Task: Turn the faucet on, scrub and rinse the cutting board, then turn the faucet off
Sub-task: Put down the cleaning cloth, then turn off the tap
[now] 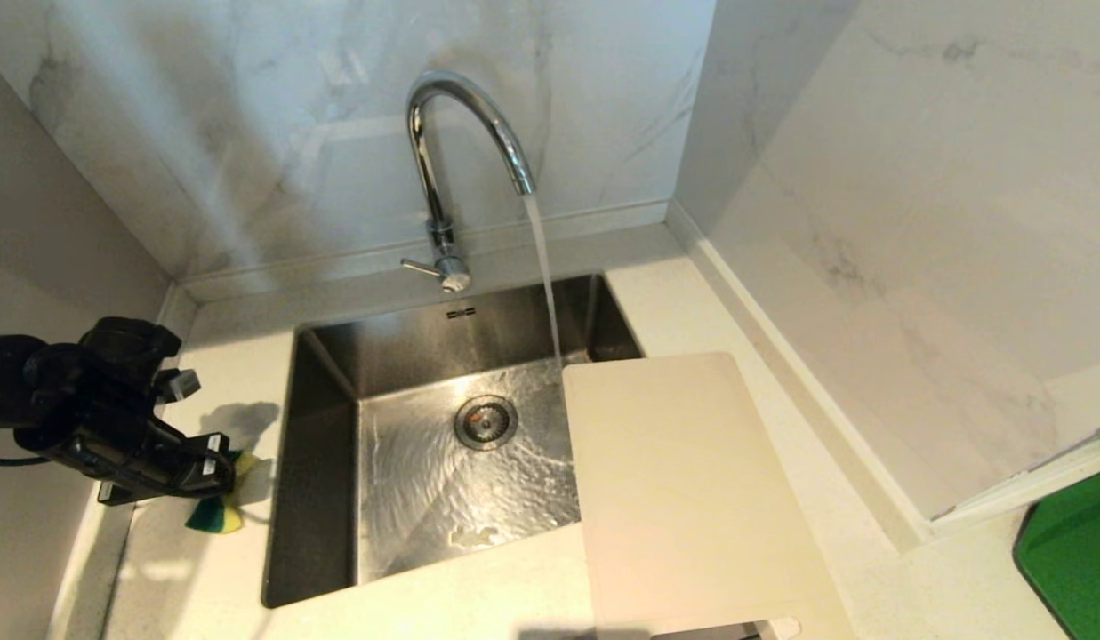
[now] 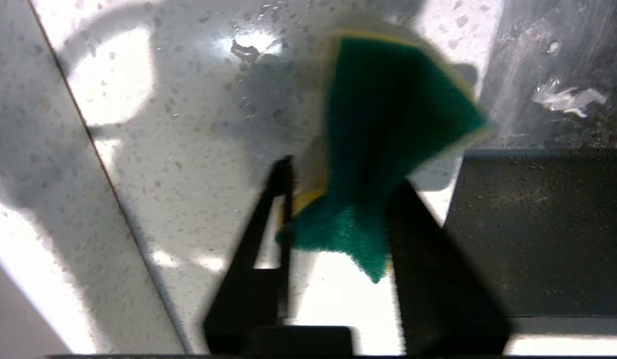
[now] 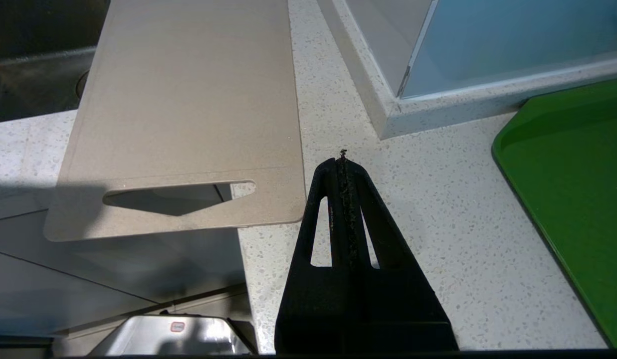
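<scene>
Water (image 1: 542, 267) is poured from the faucet (image 1: 443, 160) beside the cutting board (image 1: 683, 489); a sponge (image 2: 388, 144) is held loosely between the parted fingers of the left gripper (image 2: 338, 199).

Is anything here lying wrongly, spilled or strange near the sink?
Yes: the cutting board lies partly over the sink right edge, and its handle end juts past the counter's front edge. Water runs from the faucet into the basin just beside it. The sponge sits crumpled between the left gripper fingers.
</scene>
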